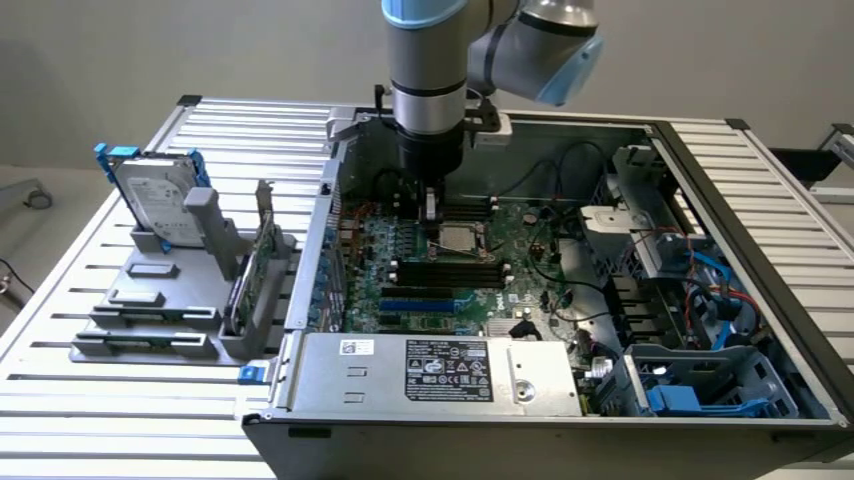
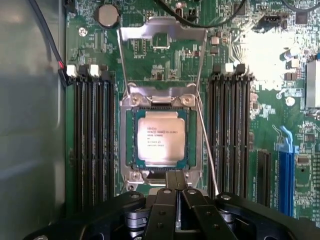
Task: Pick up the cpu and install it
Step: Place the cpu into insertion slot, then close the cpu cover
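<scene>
I see the cpu [image 2: 161,142] lying flat in the socket [image 2: 127,150], with the hold-down frame [image 2: 162,32] flipped up, so the seat stays open. My gripper [image 2: 175,176] hangs just above its edge, fingers clenched together, gripping nothing.

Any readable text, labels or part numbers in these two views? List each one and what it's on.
No text here can be read with confidence.
cpu: several printed lines on its metal top, too blurred to read.
power supply label: dark panel with white print and marks, too small to read.
white sticker beside that label: dark print, too small to read.
</scene>
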Robot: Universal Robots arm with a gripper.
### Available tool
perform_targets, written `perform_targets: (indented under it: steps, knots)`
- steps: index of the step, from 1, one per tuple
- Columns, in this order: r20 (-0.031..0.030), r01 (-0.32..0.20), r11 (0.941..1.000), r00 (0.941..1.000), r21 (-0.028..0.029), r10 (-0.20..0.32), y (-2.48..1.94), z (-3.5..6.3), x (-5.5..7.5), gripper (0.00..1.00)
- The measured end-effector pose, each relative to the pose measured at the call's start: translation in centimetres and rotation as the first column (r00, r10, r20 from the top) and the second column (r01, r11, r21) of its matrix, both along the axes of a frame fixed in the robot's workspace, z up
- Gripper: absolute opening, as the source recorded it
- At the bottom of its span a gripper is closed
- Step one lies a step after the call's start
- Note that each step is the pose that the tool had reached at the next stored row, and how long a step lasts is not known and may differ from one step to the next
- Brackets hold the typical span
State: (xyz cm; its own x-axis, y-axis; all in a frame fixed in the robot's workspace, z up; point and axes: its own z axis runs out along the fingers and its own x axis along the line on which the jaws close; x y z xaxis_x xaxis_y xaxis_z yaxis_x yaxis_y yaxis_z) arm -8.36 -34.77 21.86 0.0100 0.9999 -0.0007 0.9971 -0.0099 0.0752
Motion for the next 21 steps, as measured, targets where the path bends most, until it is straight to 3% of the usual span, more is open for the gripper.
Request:
perform_targets:
  steps: [4, 21]
  knots:
    - [-0.0092, 0.000, 1.0000, 1.0000, 0.0014, 0.000, -0.02, 0.27, -0.75, 0.11]
    - [-0.0095, 0.000, 1.0000, 1.0000, 0.0015, 0.000, -0.02, 0.28, -0.78, 0.11]
